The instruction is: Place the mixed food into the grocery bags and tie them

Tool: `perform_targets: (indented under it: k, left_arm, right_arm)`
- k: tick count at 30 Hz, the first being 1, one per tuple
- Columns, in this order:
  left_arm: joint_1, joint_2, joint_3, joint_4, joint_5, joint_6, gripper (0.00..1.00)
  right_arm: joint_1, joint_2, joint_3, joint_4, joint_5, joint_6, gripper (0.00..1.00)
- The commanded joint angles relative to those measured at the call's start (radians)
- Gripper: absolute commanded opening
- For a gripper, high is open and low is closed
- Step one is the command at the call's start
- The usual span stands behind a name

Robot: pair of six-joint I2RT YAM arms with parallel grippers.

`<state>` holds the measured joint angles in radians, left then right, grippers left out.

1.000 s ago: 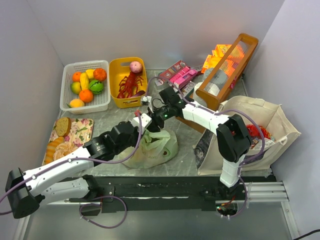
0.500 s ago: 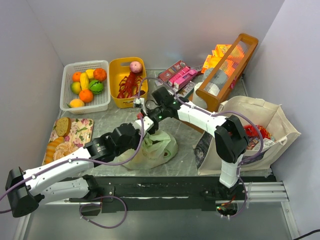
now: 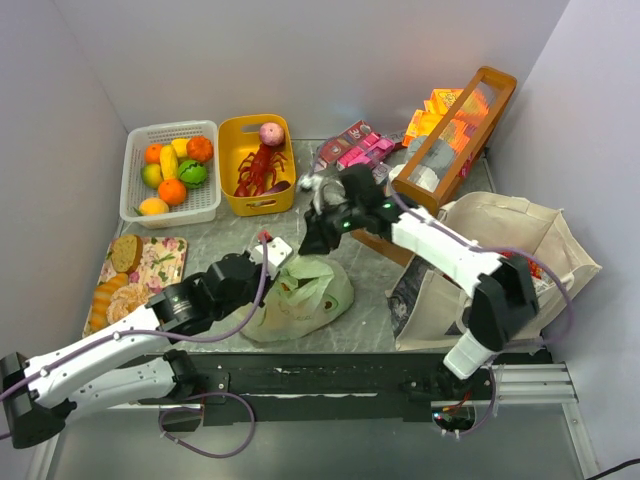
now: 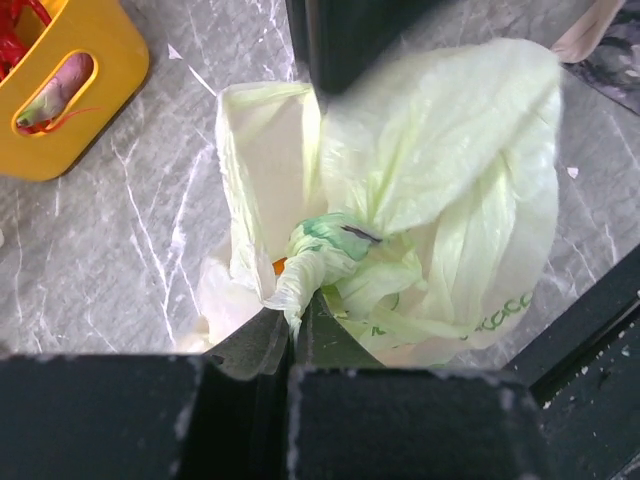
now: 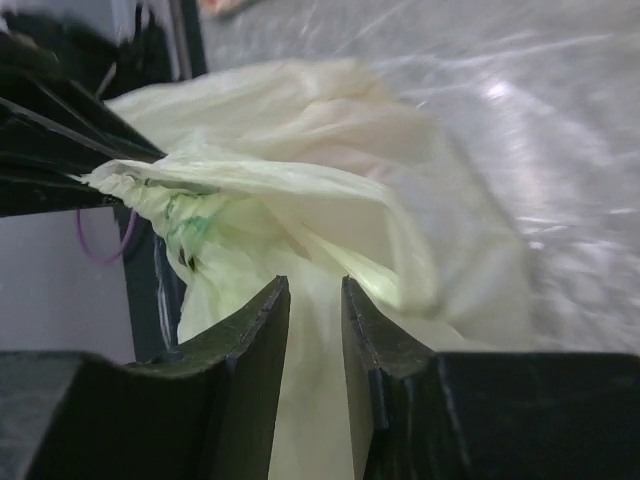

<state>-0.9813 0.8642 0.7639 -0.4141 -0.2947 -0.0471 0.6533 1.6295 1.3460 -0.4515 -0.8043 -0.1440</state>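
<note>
The pale green plastic bag [image 3: 310, 295] lies mid-table, its handles twisted into a knot [image 4: 325, 240]. My left gripper [image 3: 280, 265] is at the bag's left side, shut on a twisted handle strip [image 4: 285, 290]; in its wrist view the gripper [image 4: 293, 308] shows no gap. My right gripper [image 3: 310, 243] hangs over the bag's top, its jaws [image 5: 315, 290] partly open with nothing between them. Something orange [image 4: 280, 265] shows inside the bag. The beige canvas tote [image 3: 540, 235] stands at the right with red packets [image 3: 512, 264] inside.
A yellow basket [image 3: 240, 135] with the red lobster and a white basket [image 3: 200, 205] of toy fruit stand at the back left. A floral tray [image 3: 165, 262] with bread lies at the left. Pink boxes [image 3: 362, 150] and a wooden crate [image 3: 495, 90] are at the back right.
My right gripper has risen a little over the bag's top, its arm shifting right. My left arm has drawn back toward the near left, still holding the handle.
</note>
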Motion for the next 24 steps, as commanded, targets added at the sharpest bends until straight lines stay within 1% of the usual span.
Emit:
perform_targets:
  k: [1,5,8,9,12,18,24]
  left_arm:
    - [0.0,-0.037,-0.009,-0.026,0.022,0.027,0.01]
    - [0.0,-0.044,-0.012,-0.02,0.074,0.101,0.01]
    - [0.0,-0.074,-0.02,0.018,0.11,0.167,0.01]
    - [0.0,-0.079,-0.021,0.04,0.141,0.217,0.01]
    - [0.0,-0.077,-0.018,0.063,0.155,0.28,0.01]
    - [0.0,0.001,0.025,0.032,0.169,0.316,0.01]
    - [0.0,-0.011,0.009,0.044,0.172,0.311,0.01]
  right_arm:
    - [-0.023,-0.138,-0.011,0.132,0.022,0.099,0.34]
    - [-0.02,-0.166,-0.015,0.132,0.007,0.13,0.29]
    - [-0.018,-0.146,-0.021,0.135,-0.042,0.139,0.23]
    - [-0.009,-0.139,-0.021,0.134,-0.048,0.141,0.22]
    - [-0.001,-0.106,-0.031,0.142,-0.056,0.142,0.21]
    - [0.019,-0.01,0.008,0.148,-0.093,0.141,0.21]
    - [0.074,0.107,0.085,0.099,-0.062,0.123,0.21]
